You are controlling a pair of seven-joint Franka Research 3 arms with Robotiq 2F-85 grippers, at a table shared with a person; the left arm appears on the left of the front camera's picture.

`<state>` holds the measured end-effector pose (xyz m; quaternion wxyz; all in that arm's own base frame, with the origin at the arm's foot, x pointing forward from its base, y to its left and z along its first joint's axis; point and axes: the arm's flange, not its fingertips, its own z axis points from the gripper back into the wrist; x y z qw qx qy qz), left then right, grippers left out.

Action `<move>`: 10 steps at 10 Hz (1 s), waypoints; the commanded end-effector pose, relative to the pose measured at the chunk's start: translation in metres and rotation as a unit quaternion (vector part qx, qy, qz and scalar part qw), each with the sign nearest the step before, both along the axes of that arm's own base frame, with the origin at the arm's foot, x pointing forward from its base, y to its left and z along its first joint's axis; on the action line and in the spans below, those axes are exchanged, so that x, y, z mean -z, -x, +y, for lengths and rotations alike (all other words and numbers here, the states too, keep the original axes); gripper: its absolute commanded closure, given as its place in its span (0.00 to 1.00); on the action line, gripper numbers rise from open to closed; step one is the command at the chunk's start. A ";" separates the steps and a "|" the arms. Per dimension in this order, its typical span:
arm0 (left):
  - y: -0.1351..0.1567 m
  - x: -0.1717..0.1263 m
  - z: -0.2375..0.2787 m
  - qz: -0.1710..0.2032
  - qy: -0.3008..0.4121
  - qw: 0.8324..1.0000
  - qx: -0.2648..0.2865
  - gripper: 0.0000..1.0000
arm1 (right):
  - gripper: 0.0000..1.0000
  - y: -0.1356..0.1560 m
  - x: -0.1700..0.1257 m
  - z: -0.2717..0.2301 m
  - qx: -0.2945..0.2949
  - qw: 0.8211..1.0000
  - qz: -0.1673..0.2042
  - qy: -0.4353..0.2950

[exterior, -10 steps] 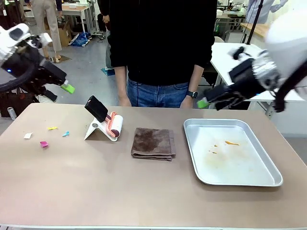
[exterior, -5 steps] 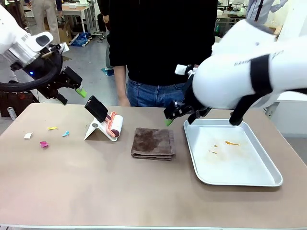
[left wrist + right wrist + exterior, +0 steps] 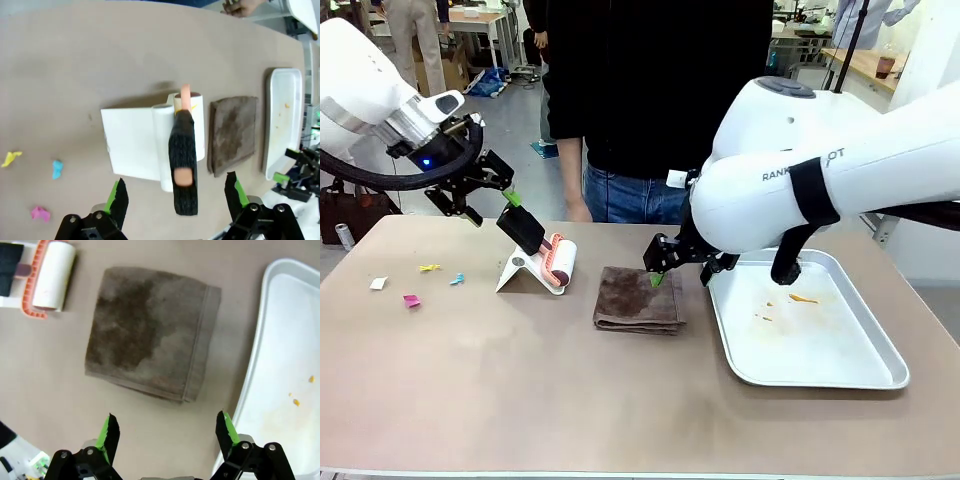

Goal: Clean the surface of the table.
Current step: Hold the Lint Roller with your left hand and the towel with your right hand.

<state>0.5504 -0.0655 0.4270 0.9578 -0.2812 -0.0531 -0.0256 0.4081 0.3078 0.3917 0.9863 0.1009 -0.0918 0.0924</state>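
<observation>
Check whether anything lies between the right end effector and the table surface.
Yes: the folded brown cloth lies flat on the table, right ahead of the open right end effector. Nothing else sits between them; the metal tray lies aside.

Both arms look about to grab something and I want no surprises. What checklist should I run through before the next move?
1. Left end effector open: ok.
2. Lint roller handle lined up with it: ok, by the left wrist view.
3. Right end effector open: ok.
4. Cloth lying flat, nothing on it: ok.
5. Person's hand away from roller and cloth: ok.
6. Table free of litter: not ok, coloured scraps lie left of the roller.
</observation>
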 end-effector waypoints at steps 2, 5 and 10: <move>-0.019 0.009 -0.008 0.028 0.024 0.999 0.005 0.00 | 0.00 -0.016 -0.001 0.011 0.042 0.999 0.000 0.002; -0.020 0.019 -0.014 0.031 0.032 0.999 0.025 0.00 | 0.00 -0.009 0.004 0.002 0.013 1.000 0.008 -0.005; -0.012 0.013 -0.024 0.017 0.023 0.999 0.040 0.00 | 0.00 -0.035 0.020 0.015 0.083 0.996 0.018 -0.017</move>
